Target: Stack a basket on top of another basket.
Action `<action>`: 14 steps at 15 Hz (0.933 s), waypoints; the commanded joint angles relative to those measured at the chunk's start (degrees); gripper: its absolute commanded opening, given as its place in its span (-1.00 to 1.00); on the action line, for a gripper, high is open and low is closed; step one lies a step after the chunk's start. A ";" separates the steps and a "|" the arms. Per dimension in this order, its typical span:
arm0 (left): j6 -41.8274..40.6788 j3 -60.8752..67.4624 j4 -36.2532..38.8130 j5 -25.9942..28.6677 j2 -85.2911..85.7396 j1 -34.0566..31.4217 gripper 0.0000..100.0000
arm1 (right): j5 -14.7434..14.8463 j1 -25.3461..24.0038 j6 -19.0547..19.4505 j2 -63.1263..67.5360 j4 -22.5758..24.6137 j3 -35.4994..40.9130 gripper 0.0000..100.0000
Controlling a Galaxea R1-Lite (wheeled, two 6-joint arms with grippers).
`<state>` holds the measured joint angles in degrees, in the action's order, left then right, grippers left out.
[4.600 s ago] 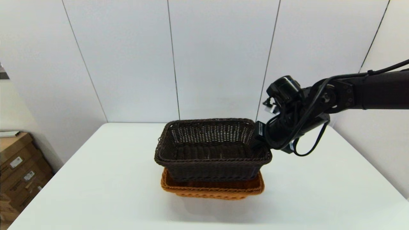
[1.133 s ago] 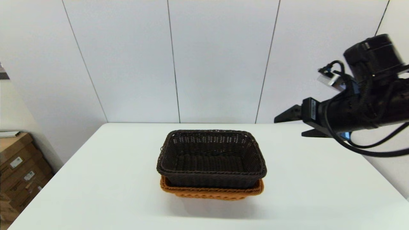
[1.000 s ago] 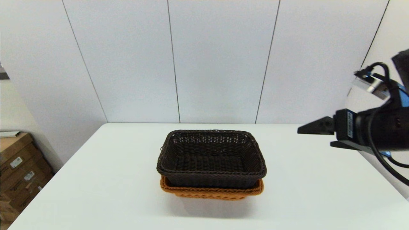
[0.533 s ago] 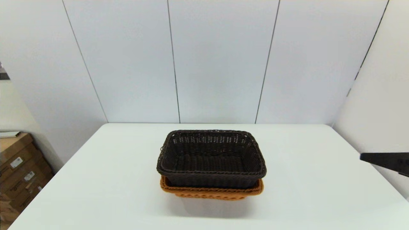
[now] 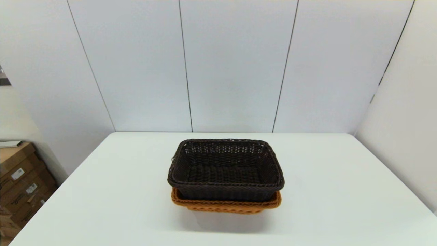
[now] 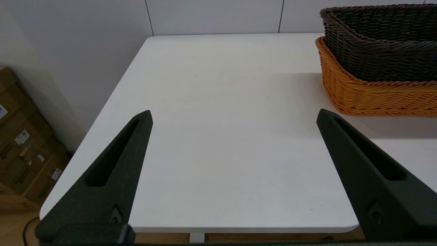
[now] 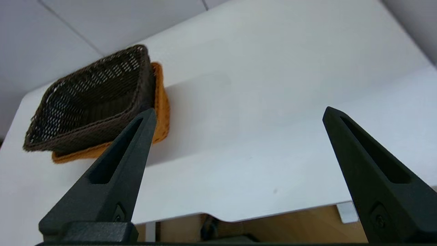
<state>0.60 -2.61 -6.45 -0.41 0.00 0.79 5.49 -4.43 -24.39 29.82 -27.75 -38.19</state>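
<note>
The dark brown basket [image 5: 225, 169] sits nested upright in the orange basket [image 5: 226, 204] at the middle of the white table [image 5: 102, 191]. Only the rim and lower front of the orange one show beneath it. Neither arm appears in the head view. My left gripper [image 6: 234, 114] is open near the table's front left edge, with the dark brown basket [image 6: 382, 41] and the orange basket [image 6: 375, 95] off to one side. My right gripper [image 7: 239, 112] is open and empty above the table's front right corner, well apart from the dark brown basket [image 7: 88, 102] and the orange basket [image 7: 160, 106].
Cardboard boxes [image 5: 20, 184] stand on the floor left of the table; they also show in the left wrist view as boxes [image 6: 20, 150]. A white panelled wall [image 5: 218, 65] runs behind the table and along its right side.
My right arm has drawn back to the right and up, leaving the head view entirely. The stacked baskets have not moved over the last second.
</note>
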 commanded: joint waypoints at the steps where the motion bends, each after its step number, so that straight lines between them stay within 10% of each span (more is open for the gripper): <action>1: 0.02 0.06 -0.06 -0.02 0.18 0.00 1.00 | -1.00 3.37 1.63 -10.31 -0.12 4.71 1.00; 14: 0.02 0.06 -0.06 -0.02 0.09 0.00 1.00 | -1.09 4.34 15.08 -25.95 -0.47 15.34 1.00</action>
<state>0.60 -2.61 -6.47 -0.40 0.00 0.79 4.51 -0.10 -10.58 6.63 -28.09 -24.36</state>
